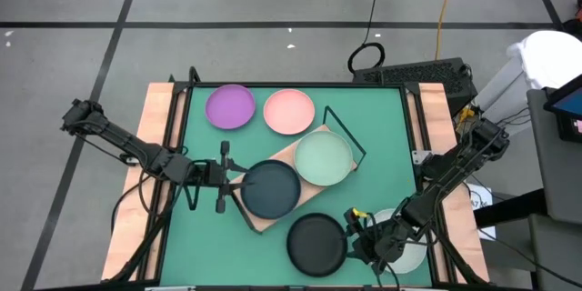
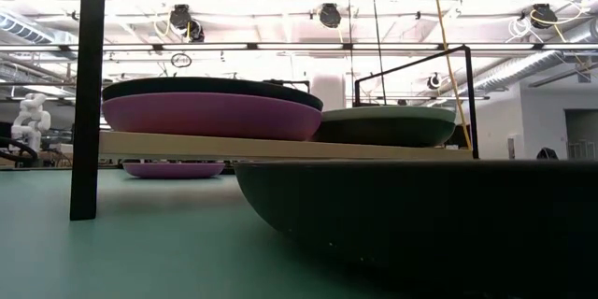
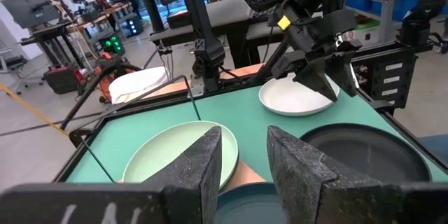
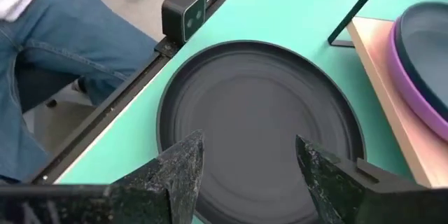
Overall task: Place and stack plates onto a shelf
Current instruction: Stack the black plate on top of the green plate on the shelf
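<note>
Seven plates are showing in all: one purple plate (image 1: 230, 106) and one pink plate (image 1: 289, 111) are lying on the green surface (image 1: 382, 145), one pale mint plate (image 1: 323, 158) and one dark teal plate (image 1: 270, 189) are sitting on the single wooden shelf (image 1: 284, 156) (the teal one is resting on another purple plate (image 2: 210, 117)), one black plate (image 1: 316, 244) and one white plate (image 3: 297, 97) are lying nearer the front.

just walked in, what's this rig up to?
Two arms are stacking plates on a wooden shelf. On it sit a mint plate and a dark teal plate stacked on a purple one. The left gripper is at the teal plate's edge. The right gripper, jaws open, hovers at the black plate on the table. Another purple plate, a pink and a white wait.
</note>
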### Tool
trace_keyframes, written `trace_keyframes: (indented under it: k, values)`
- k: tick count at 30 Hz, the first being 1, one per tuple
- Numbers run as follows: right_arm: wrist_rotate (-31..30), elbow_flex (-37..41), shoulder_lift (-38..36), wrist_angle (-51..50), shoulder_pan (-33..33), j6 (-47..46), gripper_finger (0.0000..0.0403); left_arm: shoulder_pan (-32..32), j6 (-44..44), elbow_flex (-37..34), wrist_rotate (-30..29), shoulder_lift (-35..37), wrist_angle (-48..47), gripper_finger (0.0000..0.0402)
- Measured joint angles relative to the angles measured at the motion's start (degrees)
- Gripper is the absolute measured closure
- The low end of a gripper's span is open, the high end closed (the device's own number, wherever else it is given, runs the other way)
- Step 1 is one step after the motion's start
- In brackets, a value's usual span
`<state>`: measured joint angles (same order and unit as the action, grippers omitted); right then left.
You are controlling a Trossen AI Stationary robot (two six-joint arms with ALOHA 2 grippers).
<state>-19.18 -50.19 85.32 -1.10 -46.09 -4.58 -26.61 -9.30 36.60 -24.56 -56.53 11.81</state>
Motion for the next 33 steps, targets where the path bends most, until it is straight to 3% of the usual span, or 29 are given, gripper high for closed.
trace_keyframes:
  k: [4,9,18,22,33]
  values:
    - [0.3,0.0,0.3,0.1,0.0,2.0,0.0215,0.0,0.0,0.0,0.0,0.0,0.0,0.028]
    - [5.7,0.0,3.0,-0.1,0.4,2.3,0.0261,0.0,0.2,0.0,-0.1,0.0,0.0,0.028]
    - [10.2,0.0,5.5,0.2,-0.3,0.6,0.0318,0.0,0.6,0.0,-0.1,0.0,-0.1,0.028]
    - [10.3,0.0,7.2,1.9,-0.8,-1.6,0.0317,0.0,0.0,0.0,-0.1,0.0,-0.1,0.028]
    - [12.0,0.0,11.2,4.3,-0.5,-3.1,0.0268,0.1,0.3,0.0,-0.1,0.0,-0.1,0.028]
